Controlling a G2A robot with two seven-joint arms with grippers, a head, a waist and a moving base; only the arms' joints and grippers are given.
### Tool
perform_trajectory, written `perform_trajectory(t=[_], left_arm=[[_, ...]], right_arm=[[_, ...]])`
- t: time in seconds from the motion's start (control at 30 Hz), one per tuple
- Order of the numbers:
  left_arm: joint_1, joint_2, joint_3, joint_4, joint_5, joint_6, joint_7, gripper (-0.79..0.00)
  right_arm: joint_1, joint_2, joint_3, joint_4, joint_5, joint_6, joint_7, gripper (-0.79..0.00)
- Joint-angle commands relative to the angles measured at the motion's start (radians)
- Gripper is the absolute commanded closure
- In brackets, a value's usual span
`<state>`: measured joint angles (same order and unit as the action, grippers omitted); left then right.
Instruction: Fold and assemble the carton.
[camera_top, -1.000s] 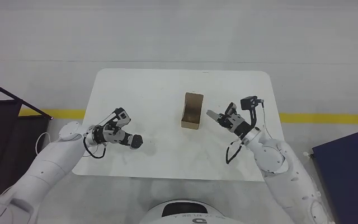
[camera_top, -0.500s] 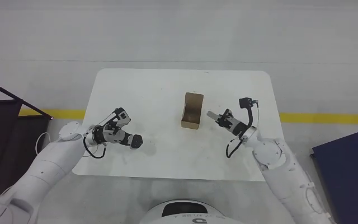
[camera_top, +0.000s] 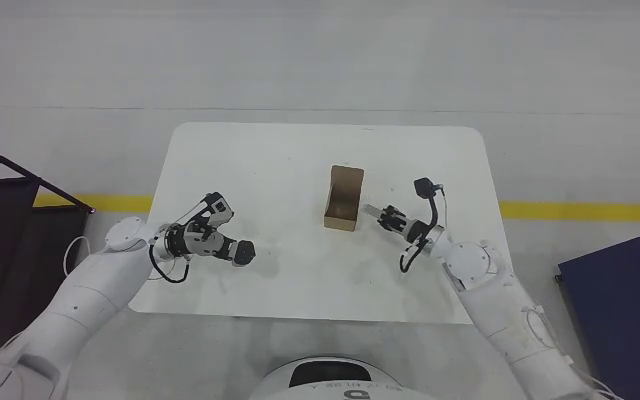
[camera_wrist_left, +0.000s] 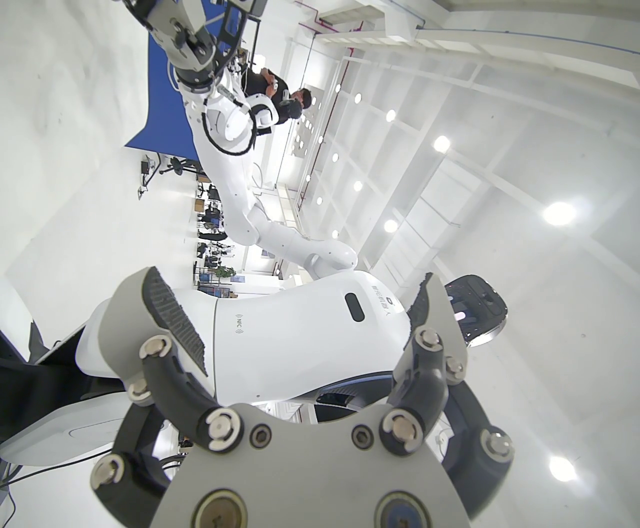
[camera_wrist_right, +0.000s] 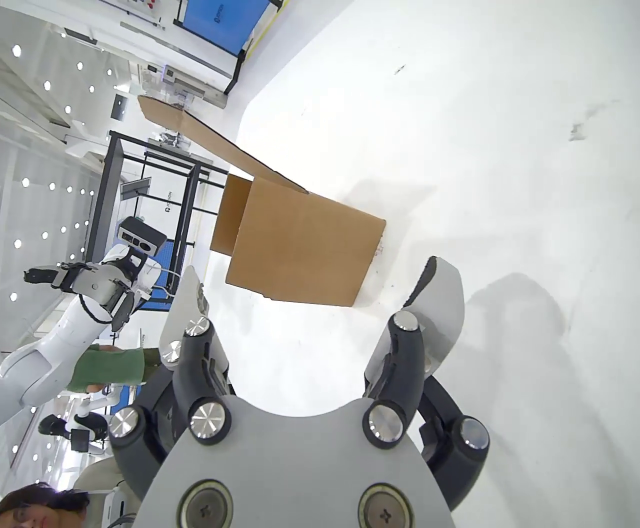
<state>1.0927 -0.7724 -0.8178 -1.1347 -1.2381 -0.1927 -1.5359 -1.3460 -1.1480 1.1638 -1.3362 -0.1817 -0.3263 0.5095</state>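
On table (camera_top: 250, 160): one carton (camera_top: 343, 198), right gripper (camera_top: 373, 210) near.

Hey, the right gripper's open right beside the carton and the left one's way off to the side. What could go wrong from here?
The carton stands loose on the table with nothing bracing it, so a push from the right gripper may slide or tip it rather than fold it. The left gripper, open and well apart, cannot steady it. The raised flap could snag an open finger.
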Motion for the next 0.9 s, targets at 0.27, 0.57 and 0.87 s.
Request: perform_trajectory(t=[0.27, 0.57, 0.87], left_arm=[[0.000, 0.000, 0.000, 0.000, 0.000, 0.000, 0.000, -0.785], [0.000, 0.000, 0.000, 0.000, 0.000, 0.000, 0.000, -0.785], [0.000, 0.000, 0.000, 0.000, 0.000, 0.000, 0.000, -0.785]], right_arm=[[0.076, -0.020, -0.049, 0.106, 0.072, -0.026, 0.035, -0.557], [0.117, -0.030, -0.083, 0.143, 0.048, -0.019, 0.046, -0.486], [0.119, -0.033, -0.111, 0.098, -0.051, 0.040, 0.026, -0.314]])
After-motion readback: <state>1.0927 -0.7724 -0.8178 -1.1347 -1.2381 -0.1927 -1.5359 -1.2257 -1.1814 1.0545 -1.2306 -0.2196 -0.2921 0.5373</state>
